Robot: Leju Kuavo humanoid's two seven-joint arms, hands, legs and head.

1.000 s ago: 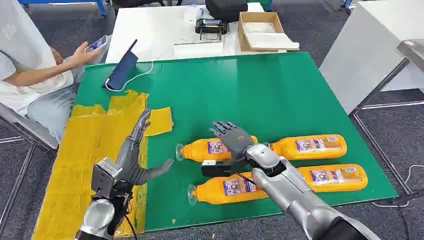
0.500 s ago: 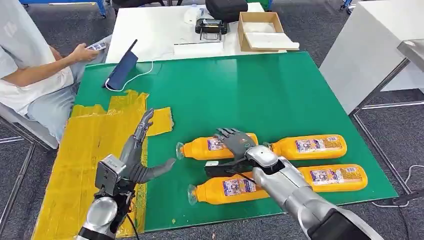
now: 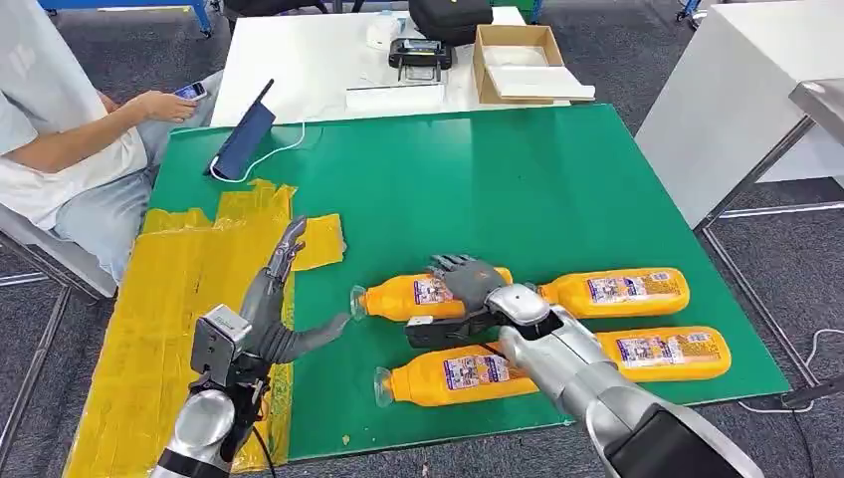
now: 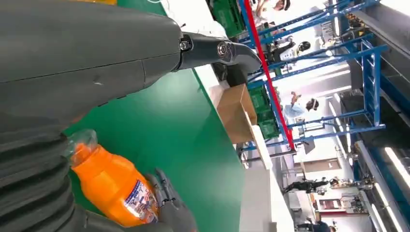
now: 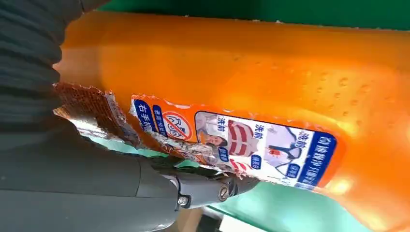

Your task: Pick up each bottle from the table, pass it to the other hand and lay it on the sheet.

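Bottles, four of them, lie on their sides on the green mat (image 3: 557, 169) in two rows, orange liquid inside, clear caps, printed labels. Far-left bottle (image 3: 423, 296) is partly covered by the right hand (image 3: 468, 281): fingers draped over its body near the label, thumb on its near side per right wrist view, where a finger sits against the torn, crinkled label edge; can't tell if the grip is fully closed or just resting on it, and the bottle is on the mat. Right forearm, smooth silver, also hides the base end of the near-left bottle (image 3: 448, 376) and the neck end of the near-right bottle (image 3: 662, 354). Far-right bottle (image 3: 617, 291) is mostly visible, its cap end partly hidden by the right wrist. Left hand (image 3: 274, 314) hovers over the edge of the yellow sheet (image 3: 159, 329), fingers straight and spread, thumb pointing toward the bottles, holding nothing. Sheet looks wrinkled, thin plastic-like, w/ a ragged flap onto the green. In left wrist view the far-left bottle's cap, shoulder and label show, rest hidden by the right hand and the left thumb. Dark blue tablet (image 3: 244, 139) stands tilted at the mat's back-left corner w/ a white cable. Open cardboard box (image 3: 523, 62) on the white table behind. Seated person (image 3: 70, 149) at left, cut off by the frame, holds a phone.
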